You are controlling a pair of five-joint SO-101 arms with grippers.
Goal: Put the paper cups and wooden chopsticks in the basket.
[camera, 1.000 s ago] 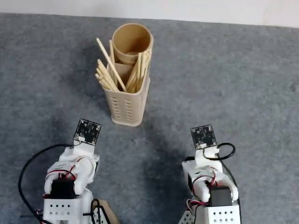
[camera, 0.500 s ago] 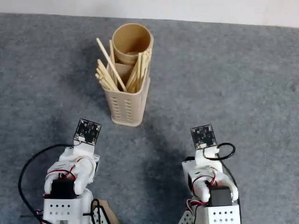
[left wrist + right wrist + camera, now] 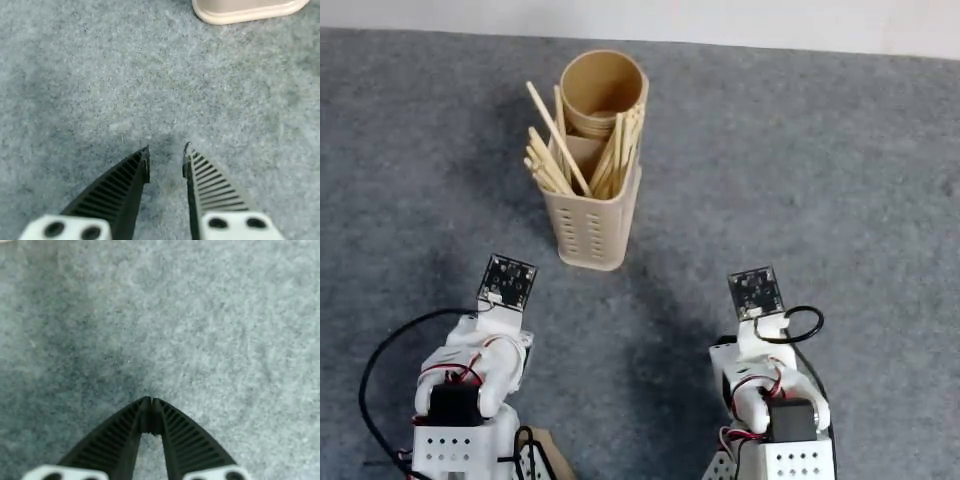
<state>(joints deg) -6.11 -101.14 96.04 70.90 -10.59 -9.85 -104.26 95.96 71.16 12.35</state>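
Since the paper cups (image 3: 603, 88) sit nested upright in the basket (image 3: 590, 225) and the wooden chopsticks (image 3: 558, 140) lean bundled beside them in its part nearer the arms, the task looks finished, in my judgement. The cups would be light and thin-walled, easy to crush, so a soft pinch at the rim suits them. The chopsticks are stiff, light and smooth, likely to swivel unless taken near the middle. The tall, slotted basket would tip readily if nudged high up.

It stands well ahead of the left gripper (image 3: 166, 155), whose jaws are parted a little with nothing between them. From the right gripper (image 3: 150, 407) the basket lies ahead and off toward the other arm's side. That gripper's tips are pressed together and empty, low over the grey mat (image 3: 820, 180).
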